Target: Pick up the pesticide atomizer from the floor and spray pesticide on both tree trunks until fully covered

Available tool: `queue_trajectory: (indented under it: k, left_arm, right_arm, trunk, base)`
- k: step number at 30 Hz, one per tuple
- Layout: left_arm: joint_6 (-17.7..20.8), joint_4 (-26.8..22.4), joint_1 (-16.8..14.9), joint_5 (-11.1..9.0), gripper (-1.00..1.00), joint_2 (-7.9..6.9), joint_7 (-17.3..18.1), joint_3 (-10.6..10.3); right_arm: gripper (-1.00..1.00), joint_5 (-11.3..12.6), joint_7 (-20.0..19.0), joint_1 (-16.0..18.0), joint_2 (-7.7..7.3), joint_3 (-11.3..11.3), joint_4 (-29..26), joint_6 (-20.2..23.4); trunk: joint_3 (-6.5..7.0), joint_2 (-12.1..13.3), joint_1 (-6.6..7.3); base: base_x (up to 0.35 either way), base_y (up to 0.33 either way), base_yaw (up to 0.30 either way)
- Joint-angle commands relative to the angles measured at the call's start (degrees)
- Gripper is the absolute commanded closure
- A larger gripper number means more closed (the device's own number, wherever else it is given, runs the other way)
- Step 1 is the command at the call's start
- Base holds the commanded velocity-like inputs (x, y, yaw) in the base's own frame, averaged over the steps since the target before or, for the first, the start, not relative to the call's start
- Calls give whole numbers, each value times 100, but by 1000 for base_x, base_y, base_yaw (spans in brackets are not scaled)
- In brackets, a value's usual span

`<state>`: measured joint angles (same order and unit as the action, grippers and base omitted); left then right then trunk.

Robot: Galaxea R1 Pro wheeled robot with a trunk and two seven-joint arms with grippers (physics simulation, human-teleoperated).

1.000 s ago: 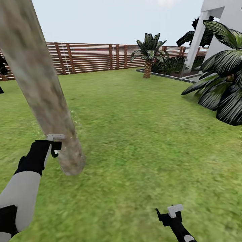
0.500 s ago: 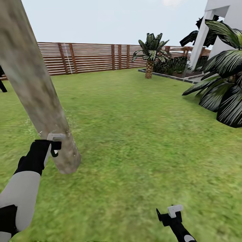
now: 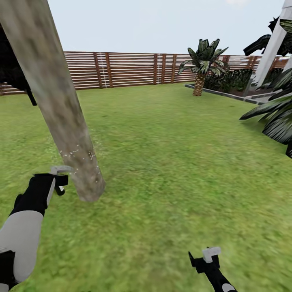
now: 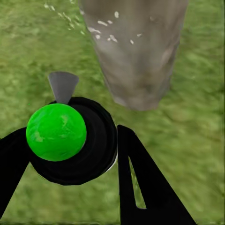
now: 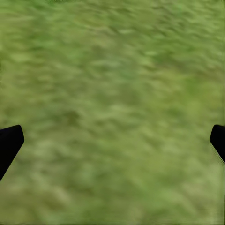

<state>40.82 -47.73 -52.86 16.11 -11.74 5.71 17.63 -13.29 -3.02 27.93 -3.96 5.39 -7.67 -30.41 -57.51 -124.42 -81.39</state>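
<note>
**Atomizer held at trunk base, spray flecks on bark**

The atomizer (image 4: 63,136) sits lower left in the left wrist view, clamped between the black fingers (image 4: 145,187) of the left gripper (image 3: 59,178); a green ball top and grey nozzle are seen, the nozzle aimed at the trunk (image 3: 61,109). In the head view its grey nozzle tip is not made out; the grey piece just beside the trunk base is part of the left gripper. Judged light, rigid plastic, round and likely slippery; best held around the black body below the green ball, as it is held now, so the nozzle is kept free. A twist in the grip would throw the aim off.

The trunk runs from upper left down to centre left of the head view, tilted in the picture, thick and smooth. White flecks are seen low on the bark, near the nozzle; higher bark looks bare, so coverage is judged partial.

The right gripper (image 3: 205,259) is at bottom right, over grass (image 5: 112,108), fingers spread apart, nothing between them.

Further out: a fence (image 3: 134,69) across the back, a palm (image 3: 202,61) at upper right, dark fronds at the right edge, a white wall at the top right corner. The palm is a second tree. Nothing stands between nozzle and trunk.
</note>
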Motion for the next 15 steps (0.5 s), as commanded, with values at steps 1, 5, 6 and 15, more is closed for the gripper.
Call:
queue_trajectory:
  k: [1,5,6,15]
  left_arm:
    - [23,-8,-6,109,100,66,64,-10]
    - [24,-8,-9,106,100,70,32,-30]
    - [19,-4,-7,115,100,36,32,1]
    - [3,260,64,116,100,2,-14,4]
  right_arm:
    - [-100,-33,-32,2,0,50,2,-18]
    - [-100,-33,-29,2,0,50,2,-18]
    - [-100,-33,-29,2,0,50,2,-18]
    - [-100,-33,-29,2,0,50,2,-18]
  trunk:
    - [-5,-2,1]
    - [-5,-2,1]
    - [-5,-2,1]
    - [-5,-2,1]
  base:
    - [29,-274,270]
    - [115,-262,101]
    - [170,-246,10]
    - [84,-259,1]
